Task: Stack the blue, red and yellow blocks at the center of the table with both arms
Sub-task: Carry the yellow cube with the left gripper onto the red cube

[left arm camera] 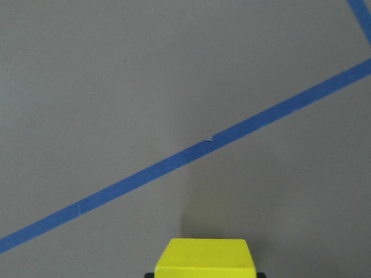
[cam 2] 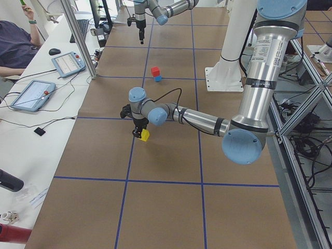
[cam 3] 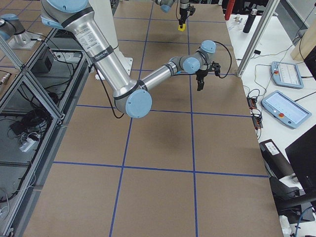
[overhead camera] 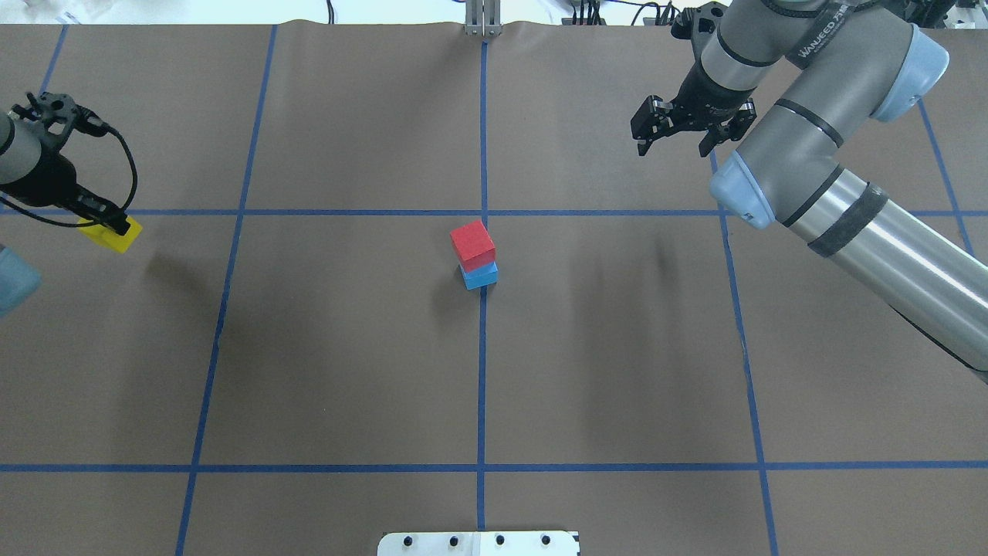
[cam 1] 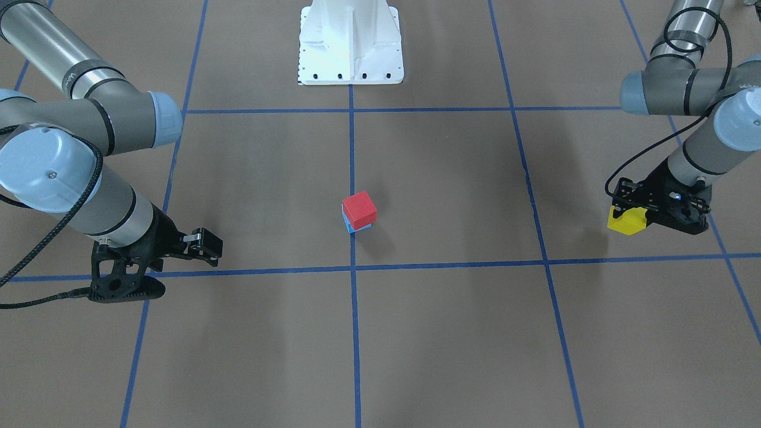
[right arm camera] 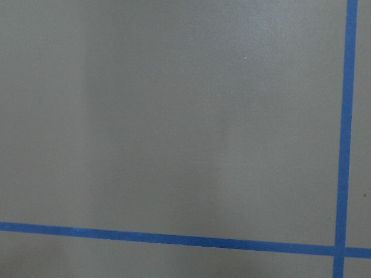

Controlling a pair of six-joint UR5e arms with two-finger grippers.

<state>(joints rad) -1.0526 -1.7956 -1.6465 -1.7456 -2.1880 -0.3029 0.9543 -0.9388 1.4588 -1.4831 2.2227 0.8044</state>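
red block [overhead camera: 472, 241] sits on blue block [overhead camera: 481, 276] at centre of surface [overhead camera: 347, 347]; left gripper [cam 1: 632, 211] clamps yellow block [cam 1: 624, 223] well apart; right gripper [overhead camera: 673, 147] spread, empty.

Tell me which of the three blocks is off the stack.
The yellow block, gripped by the left gripper; the red block sits on the blue block.
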